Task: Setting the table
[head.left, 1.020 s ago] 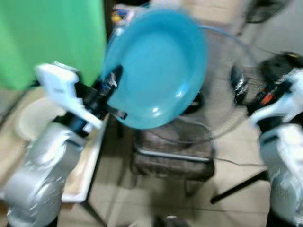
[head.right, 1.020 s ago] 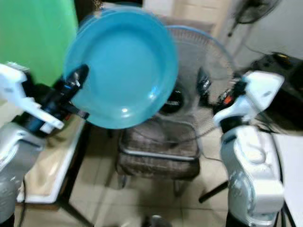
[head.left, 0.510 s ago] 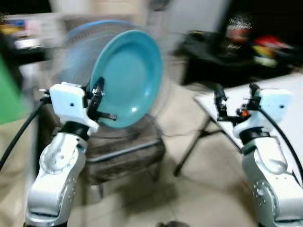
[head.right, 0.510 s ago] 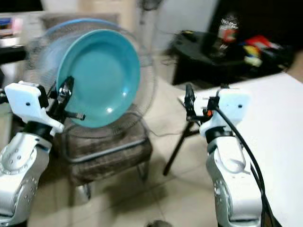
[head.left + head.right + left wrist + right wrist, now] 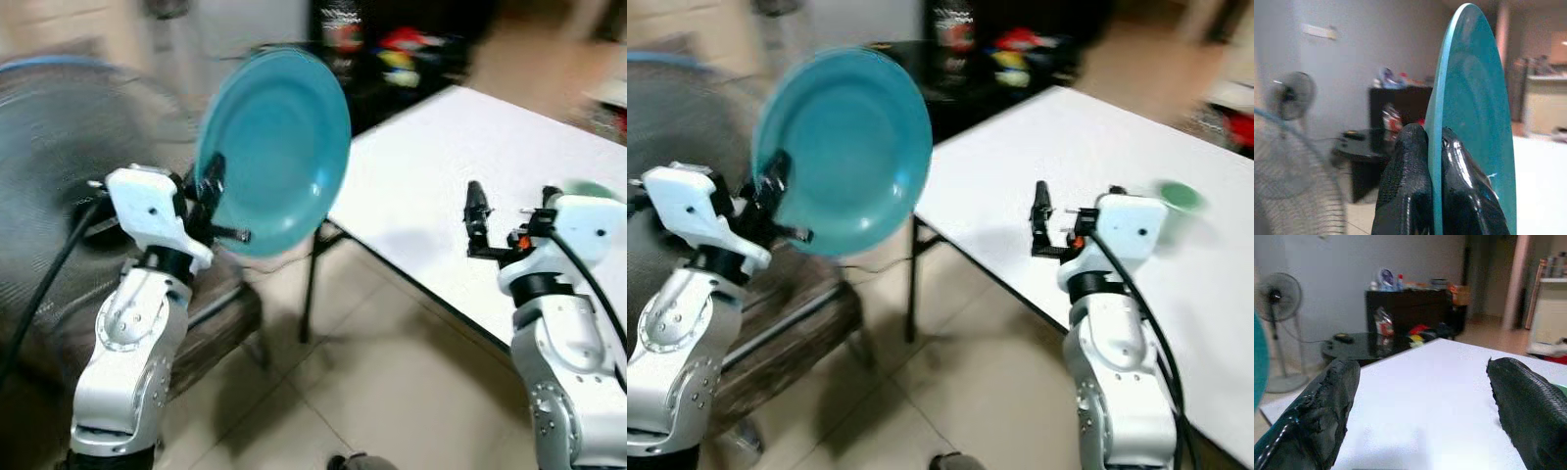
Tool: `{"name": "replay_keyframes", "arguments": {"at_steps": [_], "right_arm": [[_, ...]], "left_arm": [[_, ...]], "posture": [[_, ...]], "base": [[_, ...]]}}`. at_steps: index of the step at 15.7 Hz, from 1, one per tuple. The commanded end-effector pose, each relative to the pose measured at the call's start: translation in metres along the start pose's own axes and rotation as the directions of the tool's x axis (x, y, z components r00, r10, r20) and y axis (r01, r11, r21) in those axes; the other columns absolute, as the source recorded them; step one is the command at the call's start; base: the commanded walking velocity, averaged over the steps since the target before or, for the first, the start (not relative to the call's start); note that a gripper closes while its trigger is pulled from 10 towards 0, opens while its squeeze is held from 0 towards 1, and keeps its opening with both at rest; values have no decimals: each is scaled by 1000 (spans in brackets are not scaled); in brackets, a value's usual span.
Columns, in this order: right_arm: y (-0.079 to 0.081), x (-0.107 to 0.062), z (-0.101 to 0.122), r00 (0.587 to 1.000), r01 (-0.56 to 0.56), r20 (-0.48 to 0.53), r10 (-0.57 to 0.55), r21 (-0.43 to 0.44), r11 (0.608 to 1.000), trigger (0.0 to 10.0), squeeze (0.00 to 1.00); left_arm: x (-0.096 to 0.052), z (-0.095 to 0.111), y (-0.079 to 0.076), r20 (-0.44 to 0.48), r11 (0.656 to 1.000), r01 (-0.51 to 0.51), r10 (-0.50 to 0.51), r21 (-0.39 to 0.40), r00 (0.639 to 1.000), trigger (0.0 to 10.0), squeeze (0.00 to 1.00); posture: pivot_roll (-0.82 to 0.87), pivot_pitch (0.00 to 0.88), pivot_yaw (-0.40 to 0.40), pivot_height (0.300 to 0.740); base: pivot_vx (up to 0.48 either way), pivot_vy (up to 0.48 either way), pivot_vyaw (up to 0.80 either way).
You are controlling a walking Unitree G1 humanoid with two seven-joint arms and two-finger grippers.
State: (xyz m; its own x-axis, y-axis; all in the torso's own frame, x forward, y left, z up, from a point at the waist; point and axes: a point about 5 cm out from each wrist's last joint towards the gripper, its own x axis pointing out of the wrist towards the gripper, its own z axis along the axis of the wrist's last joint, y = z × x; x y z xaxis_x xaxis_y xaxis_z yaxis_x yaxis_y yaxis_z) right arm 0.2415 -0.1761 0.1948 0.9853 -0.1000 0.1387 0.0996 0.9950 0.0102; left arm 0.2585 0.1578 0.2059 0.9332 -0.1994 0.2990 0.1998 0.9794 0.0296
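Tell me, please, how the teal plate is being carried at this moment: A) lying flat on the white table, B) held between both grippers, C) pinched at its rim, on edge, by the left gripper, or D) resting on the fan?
C: the left gripper is shut on the rim of the teal plate, which stands on edge in the air, while the right gripper hangs open over the white table.

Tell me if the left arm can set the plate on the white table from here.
Probably not yet: the left gripper holds the plate upright beside the table corner, over floor.
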Motion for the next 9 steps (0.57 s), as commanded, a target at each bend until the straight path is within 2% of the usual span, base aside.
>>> {"name": "replay_keyframes", "arguments": {"at_steps": [1,4,5,6,9], "right_arm": [[-3,-1,-2,999,28,-18,-28,-18,999,10000,0],[-3,0,-5,999,12,-30,-14,-41,999,10000,0],[-1,1,-8,999,-5,-48,3,-50,999,10000,0],[1,1,-8,999,-6,-54,4,-48,999,10000,0],[-2,-3,-12,997,16,-81,-18,-36,999,10000,0]], "left_arm": [[2,-5,-2,-28,1000,17,-16,12,999,0,0],[4,-5,-1,-22,1000,8,-8,18,1000,0,0],[4,-5,1,-21,999,-16,17,34,1000,9098,0],[3,-8,3,-30,994,-42,45,100,999,10000,0],[-2,-13,-1,-64,996,-14,20,91,998,10000,0]], "posture": [[-53,0,32,740],[-50,0,34,740],[-49,0,36,740],[-51,0,38,740],[-59,0,40,740]], "base": [[0,0,-800],[0,0,-800],[0,0,-788],[0,0,-781],[0,0,-781]]}}
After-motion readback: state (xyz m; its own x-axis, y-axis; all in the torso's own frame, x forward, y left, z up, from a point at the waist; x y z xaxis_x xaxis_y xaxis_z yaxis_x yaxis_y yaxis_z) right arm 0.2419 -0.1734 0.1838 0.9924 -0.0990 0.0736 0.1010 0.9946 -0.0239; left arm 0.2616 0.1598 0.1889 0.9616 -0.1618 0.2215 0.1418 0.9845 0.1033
